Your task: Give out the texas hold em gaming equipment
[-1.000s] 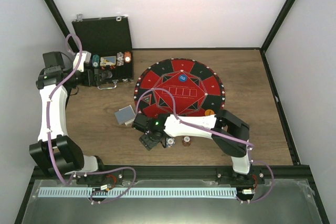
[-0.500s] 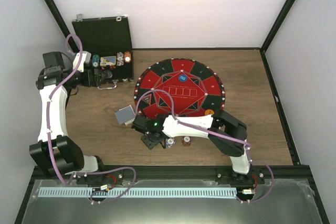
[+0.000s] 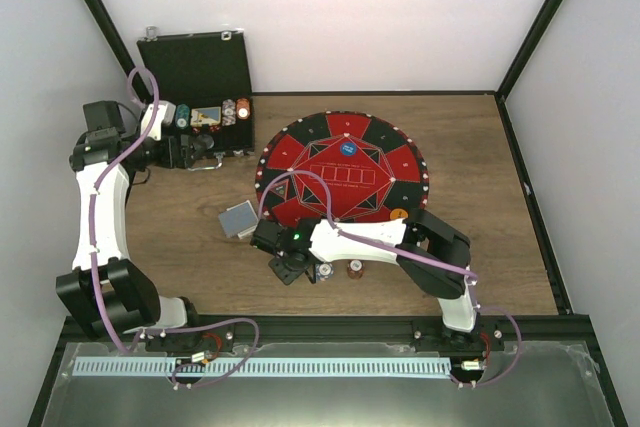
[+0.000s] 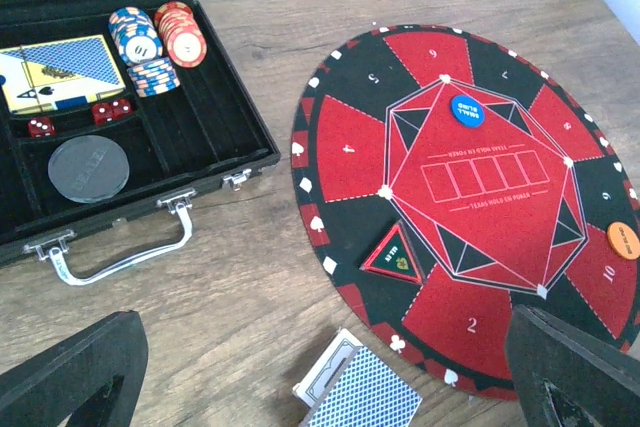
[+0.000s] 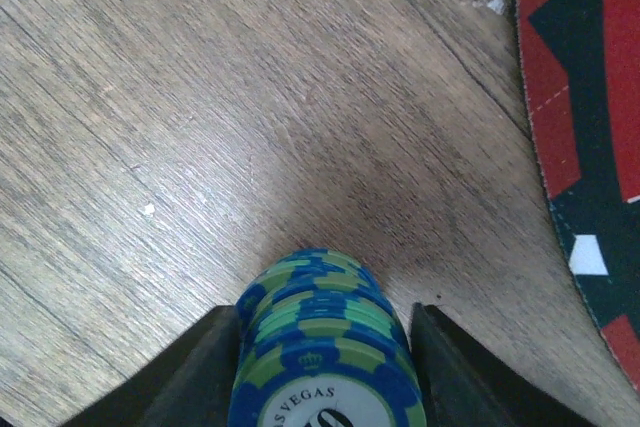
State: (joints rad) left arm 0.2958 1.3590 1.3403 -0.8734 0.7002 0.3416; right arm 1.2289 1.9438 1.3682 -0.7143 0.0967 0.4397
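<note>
At the far left the black case [image 4: 215, 132] lies open. It holds stacks of chips [image 4: 140, 39], a pack of cards [image 4: 60, 72], red dice [image 4: 110, 111] and a grey disc [image 4: 88, 169], none of them handed out yet. The left hand [image 4: 325, 347] hovers near the case, its fingers spread wide with nothing between them.

Next along, a small pile of loose cards [image 3: 238, 219] lies on the wooden surface [image 3: 480, 247], just beside the near-left edge of the round mat [image 3: 300, 152]. No card lies on any numbered seat, so the dealing looks undone.

The right hand [image 5: 325, 312] is low at the mat's near edge. Its fingers stand on either side of a stack of green and blue chips [image 5: 320, 352], which rests on the surface just off the mat. The fingers are very near the stack's sides, but whether they grip it cannot be told.

Just to the right, a white stack [image 3: 325, 272] and a brown stack [image 3: 354, 269] stand near each other on the surface. On the mat, the blue disc [image 3: 347, 147] sits beyond the middle and the orange disc [image 3: 399, 214] at the near-right rim.

The task seems partway. The two discs are placed and three chip stacks are out at one seat. The other seats are bare, and the cards and the case's chips are left to share out.
</note>
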